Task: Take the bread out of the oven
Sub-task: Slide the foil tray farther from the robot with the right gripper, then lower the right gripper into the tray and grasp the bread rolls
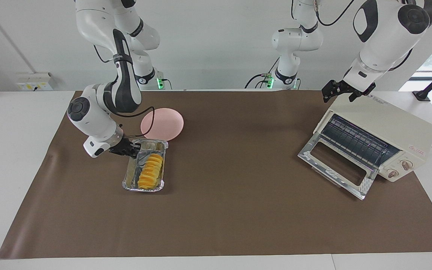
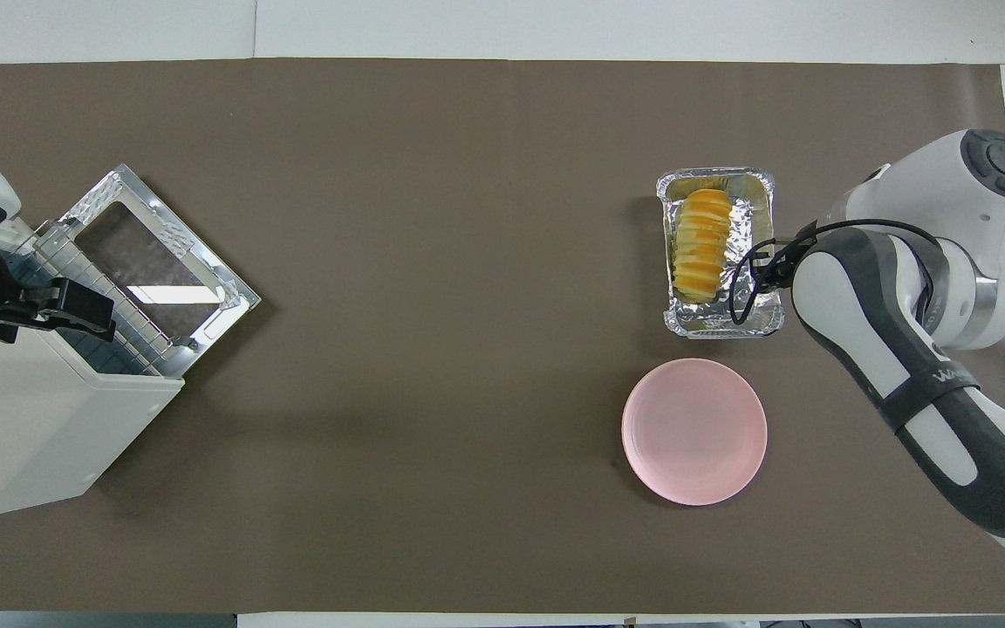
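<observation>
The bread [image 1: 150, 171] lies in a crinkled foil tray [image 1: 144, 188] on the brown mat, toward the right arm's end of the table. It also shows in the overhead view [image 2: 700, 246], in the tray [image 2: 722, 328]. My right gripper [image 1: 130, 149] is shut on the tray's rim at the corner nearest the robots. The oven [image 1: 392, 123] stands at the left arm's end with its glass door [image 1: 336, 165] folded down and its wire rack bare. My left gripper [image 1: 336, 93] waits open over the oven's top edge.
A pink plate [image 1: 162, 123] lies beside the tray, nearer to the robots; it also shows in the overhead view [image 2: 694, 430]. The brown mat [image 1: 238, 210] covers the table between tray and oven.
</observation>
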Robot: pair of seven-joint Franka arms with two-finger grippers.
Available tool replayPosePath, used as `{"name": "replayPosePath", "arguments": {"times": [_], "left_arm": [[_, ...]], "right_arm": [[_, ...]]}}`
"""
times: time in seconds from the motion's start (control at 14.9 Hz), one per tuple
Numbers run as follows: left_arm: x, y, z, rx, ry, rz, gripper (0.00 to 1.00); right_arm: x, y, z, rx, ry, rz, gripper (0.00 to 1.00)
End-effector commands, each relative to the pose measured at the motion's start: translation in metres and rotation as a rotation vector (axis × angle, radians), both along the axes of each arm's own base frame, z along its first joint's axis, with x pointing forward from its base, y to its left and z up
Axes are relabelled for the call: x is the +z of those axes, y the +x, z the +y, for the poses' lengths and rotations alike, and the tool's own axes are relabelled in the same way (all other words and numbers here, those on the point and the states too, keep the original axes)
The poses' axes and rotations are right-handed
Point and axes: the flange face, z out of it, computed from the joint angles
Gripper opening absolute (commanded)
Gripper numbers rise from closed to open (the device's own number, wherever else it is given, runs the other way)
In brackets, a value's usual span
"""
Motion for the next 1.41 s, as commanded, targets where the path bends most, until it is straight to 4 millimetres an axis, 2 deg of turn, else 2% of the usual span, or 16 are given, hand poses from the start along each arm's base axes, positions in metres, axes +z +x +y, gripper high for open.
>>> {"name": "replayPosePath", "arguments": {"times": [0.0,0.07,0.13,0.27,0.47,0.54,0.6,0.67,0.81,0.94,1.07,1.28,1.34], "left_arm": [[0.003,0.0,0.003,-0.002,0.012,-0.017,1.0],[0.003,0.0,0.003,-0.002,0.012,-0.017,1.0],[0.003,0.0,0.003,-0.002,0.012,-0.017,1.0],[0.003,0.0,0.003,-0.002,0.012,-0.017,1.0],[0.003,0.0,0.003,-0.002,0.012,-0.017,1.0],[0.003,0.0,0.003,-0.002,0.012,-0.017,1.0],[0.003,0.0,0.003,-0.002,0.012,-0.017,1.0],[0.003,0.0,0.003,-0.002,0.012,-0.017,1.0],[0.003,0.0,0.003,-0.002,0.012,-0.017,1.0],[0.003,0.0,0.003,-0.002,0.012,-0.017,1.0],[0.003,0.0,0.003,-0.002,0.012,-0.017,1.0],[0.003,0.0,0.003,-0.002,0.012,-0.017,1.0],[0.003,0.0,0.003,-0.002,0.012,-0.017,1.0]], "right_arm": [[0.011,-0.005,-0.001,0.006,0.021,-0.034,0.17],[0.013,-0.004,-0.001,0.006,0.021,-0.038,0.62],[0.018,0.0,-0.001,0.009,0.022,-0.051,0.77],[0.025,0.003,0.003,0.013,0.022,-0.066,1.0],[0.047,0.017,0.012,0.011,0.025,-0.109,1.0],[0.048,0.017,0.025,0.012,0.025,-0.114,1.0],[0.05,0.017,0.051,0.017,0.026,-0.113,1.0],[0.053,0.018,0.066,0.006,0.021,-0.116,1.0],[0.051,0.016,0.085,-0.046,0.011,-0.14,0.99],[0.04,0.012,0.085,-0.073,0.006,-0.129,0.99],[0.04,0.015,0.079,-0.093,0.007,-0.143,0.99],[0.02,0.023,0.086,-0.153,0.007,-0.162,0.99],[0.02,0.023,0.085,-0.153,0.005,-0.158,0.99]]}}
